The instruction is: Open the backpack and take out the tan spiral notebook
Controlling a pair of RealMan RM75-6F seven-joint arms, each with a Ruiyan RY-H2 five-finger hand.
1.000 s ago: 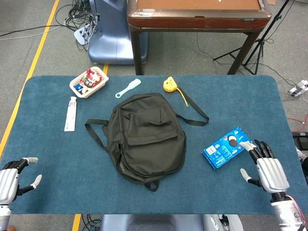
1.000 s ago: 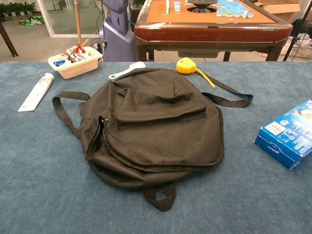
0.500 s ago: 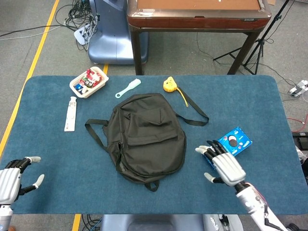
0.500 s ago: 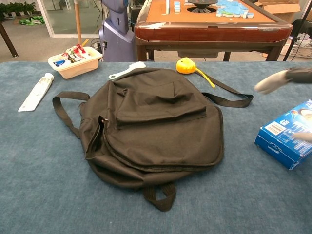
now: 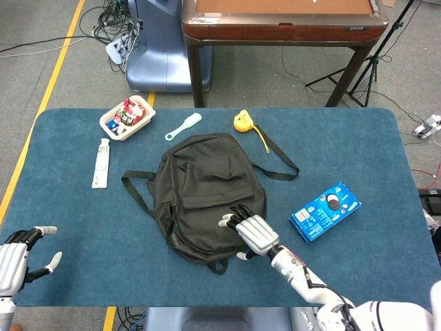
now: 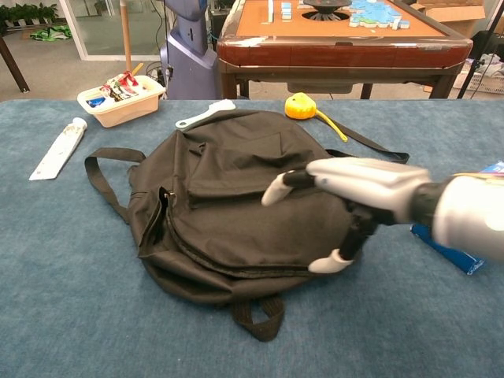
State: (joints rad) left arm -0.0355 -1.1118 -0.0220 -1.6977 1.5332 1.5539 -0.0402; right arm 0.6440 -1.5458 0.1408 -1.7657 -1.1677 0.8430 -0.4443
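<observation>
A black backpack (image 5: 207,196) (image 6: 236,197) lies flat in the middle of the blue table, zipped along its front, straps spread left and right. No tan spiral notebook shows in either view. My right hand (image 5: 251,232) (image 6: 354,193) hovers over the backpack's lower right part with fingers spread and nothing in them. At the table's near left corner, my left hand (image 5: 17,256) stays open and well away from the backpack; the chest view does not show it.
A blue box (image 5: 324,211) lies right of the backpack. At the back are a yellow tape measure (image 5: 241,123), a light comb (image 5: 183,127), a white bin of small items (image 5: 127,118) and a white tube (image 5: 101,163). A wooden table (image 5: 282,21) stands behind.
My right hand has swept left from the table's right edge, past the blue box, to above the backpack's lower right. The left hand has barely moved.
</observation>
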